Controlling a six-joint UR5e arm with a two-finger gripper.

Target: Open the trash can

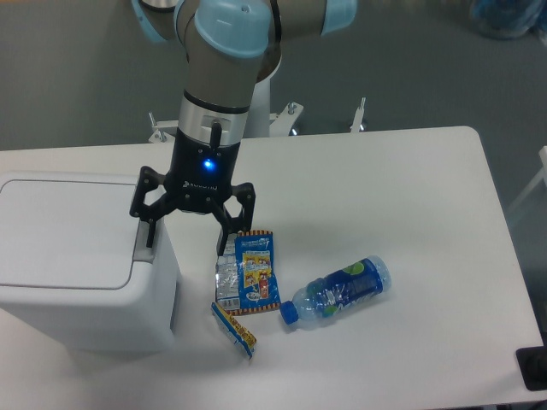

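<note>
grey floor behind, and up front a white worktop with rounded corners carrying everything. the trash can sits at the left edge of the worktop, big boxy white thing, flat lid shut, with the grey push tab on its right side facing the middle of the worktop. the hand hangs pointing down at a slant with its two black fingers spread wide, nothing between them. the left finger is right over the tab, looks like touching or just about, can't quite tell, while the other one dangles above the snack packets near the middle. my guess is it's spread like that so a single fingertip can poke the tab instead of gripping anything, which makes sense for a push-to-open lid. a blue water bottle lies on its side just right of the packets, plus a smaller yellow packet toward the front edge, all off to the side of the can.
</note>
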